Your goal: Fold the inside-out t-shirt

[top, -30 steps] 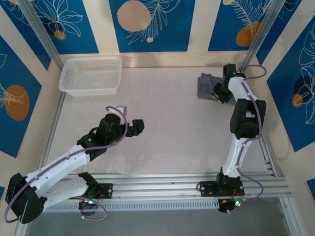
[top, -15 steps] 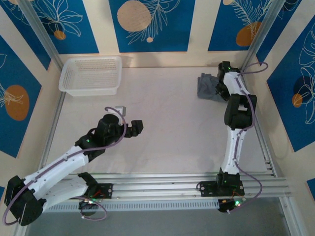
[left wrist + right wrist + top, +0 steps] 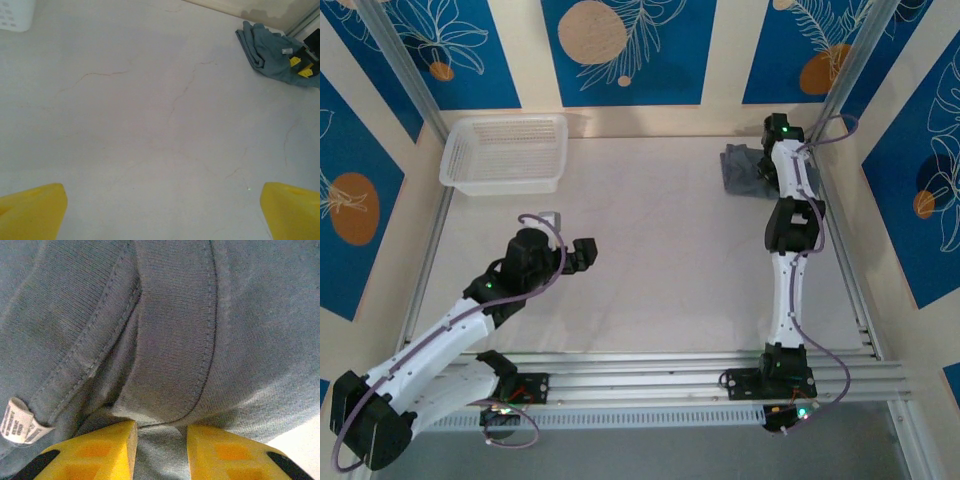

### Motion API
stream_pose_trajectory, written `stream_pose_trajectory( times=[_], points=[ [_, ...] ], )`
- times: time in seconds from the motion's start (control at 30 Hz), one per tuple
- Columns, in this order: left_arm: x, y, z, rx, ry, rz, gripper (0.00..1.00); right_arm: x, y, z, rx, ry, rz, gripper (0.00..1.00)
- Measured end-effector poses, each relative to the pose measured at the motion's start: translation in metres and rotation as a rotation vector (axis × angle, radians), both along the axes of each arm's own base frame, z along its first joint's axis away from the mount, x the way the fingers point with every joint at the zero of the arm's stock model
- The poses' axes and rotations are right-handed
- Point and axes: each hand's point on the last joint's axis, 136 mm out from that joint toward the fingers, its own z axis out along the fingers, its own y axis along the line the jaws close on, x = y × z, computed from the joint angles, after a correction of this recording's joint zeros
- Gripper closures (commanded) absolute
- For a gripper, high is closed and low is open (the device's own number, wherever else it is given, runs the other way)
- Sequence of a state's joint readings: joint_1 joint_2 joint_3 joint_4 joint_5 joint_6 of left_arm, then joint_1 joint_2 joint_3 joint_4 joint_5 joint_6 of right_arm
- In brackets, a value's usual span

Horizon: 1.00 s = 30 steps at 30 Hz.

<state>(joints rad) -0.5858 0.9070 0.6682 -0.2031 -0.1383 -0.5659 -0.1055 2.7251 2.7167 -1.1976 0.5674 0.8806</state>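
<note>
inside-out t-shirt (image 3: pixel 739 172) is bunched in a heap at the far right corner of the table (image 3: pixel 660 260), not spread, with several layers folded over each other. Right wrist cam: stitched seams and a ribbed band (image 3: pixel 175 340) face up, small white label (image 3: pixel 17 422) sticking out at the left edge. Right gripper (image 3: pixel 161 440) is down on the heap, jaws closed to a narrow gap with nothing pinched between the yellow fingers (image 3: pixel 100 450); right arm is stretched almost straight out to that corner. Left gripper (image 3: pixel 582 255) sits over bare table on the near-left side, well apart from the shirt, jaws fully spread, nothing in them; both yellow tips at the bottom corners of the left wrist cam. White basket (image 3: pixel 505 152) at far left.
</note>
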Motion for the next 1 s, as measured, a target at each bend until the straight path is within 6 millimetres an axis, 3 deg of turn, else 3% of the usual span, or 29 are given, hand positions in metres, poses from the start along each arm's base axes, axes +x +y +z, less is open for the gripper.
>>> stream_pose_trajectory(
  times=[0.23,0.4,0.53,0.6,0.7,0.87,1.0],
  points=[
    [0.003,0.004,-0.001,0.003,0.002,0.014,0.01,0.028,0.003,-0.002,0.044,-0.11,0.023,0.66],
    [0.003,0.006,-0.002,0.009,0.002,0.025,0.01,0.033,0.006,0.007,0.077,-0.144,0.042,0.66],
    [0.002,0.019,-0.002,0.043,-0.005,0.076,0.01,0.027,0.013,0.021,0.101,-0.127,0.104,0.65],
    [0.001,0.029,0.0,0.069,-0.024,0.111,0.01,0.023,0.024,0.044,0.113,-0.123,0.199,0.65],
    [-0.001,0.045,0.0,0.114,-0.069,0.161,0.01,0.011,0.046,0.095,0.115,-0.143,0.36,0.64],
    [-0.004,0.068,-0.016,0.236,-0.09,0.22,0.01,-0.023,0.108,0.183,0.121,-0.206,0.621,0.61],
    [-0.008,0.089,-0.011,0.334,-0.142,0.276,0.01,-0.061,0.158,0.214,0.187,-0.173,0.83,0.56]
  ],
)
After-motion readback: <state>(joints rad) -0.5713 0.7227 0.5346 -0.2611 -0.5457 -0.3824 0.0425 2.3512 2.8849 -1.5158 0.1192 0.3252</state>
